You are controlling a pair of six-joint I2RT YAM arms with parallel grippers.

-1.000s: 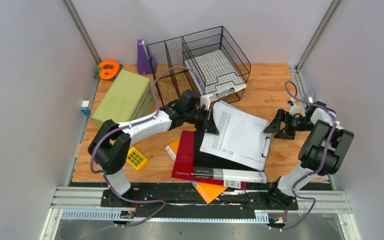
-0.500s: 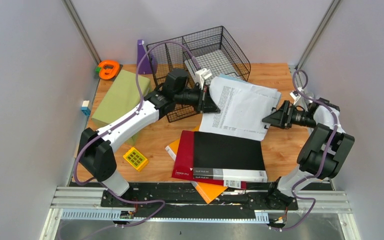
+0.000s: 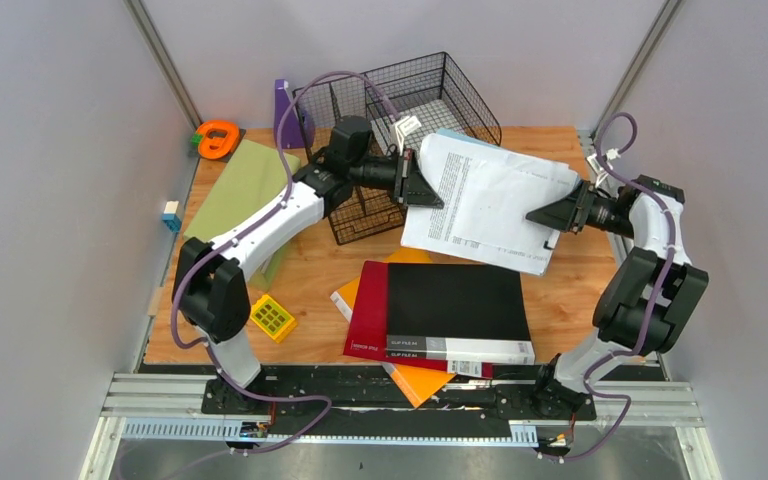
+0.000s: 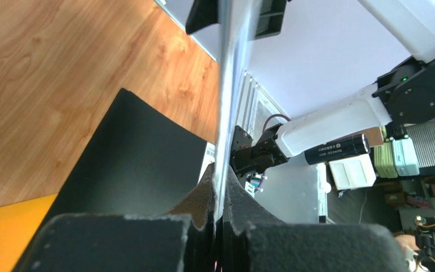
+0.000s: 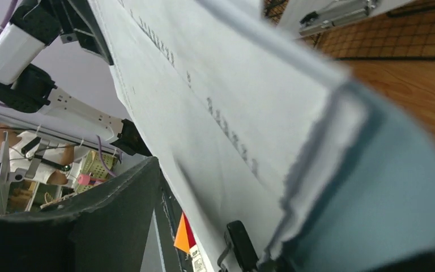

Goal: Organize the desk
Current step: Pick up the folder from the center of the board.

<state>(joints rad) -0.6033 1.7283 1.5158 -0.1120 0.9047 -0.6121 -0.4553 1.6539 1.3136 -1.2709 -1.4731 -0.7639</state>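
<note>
L tool [image 3: 424, 186], R tool [image 3: 544, 216] on clipboard [image 3: 488, 196]

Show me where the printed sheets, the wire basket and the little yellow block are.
printed sheets [image 3: 490, 200], top view, middle of the top page.
wire basket [image 3: 470, 95], top view, its right mesh wall.
yellow block [image 3: 272, 318], top view, its gridded top face.

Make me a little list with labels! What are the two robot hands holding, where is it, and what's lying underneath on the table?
Held thing: white printed paper stack
Left gripper: shut on the stack's left edge
Right gripper: shut on its right edge
Where: lifted off the light-brown wooden desk, just in front of the black wire mesh tray
Lower down, nearer the arms: flat black rectangular folder lying on a red folder
</note>
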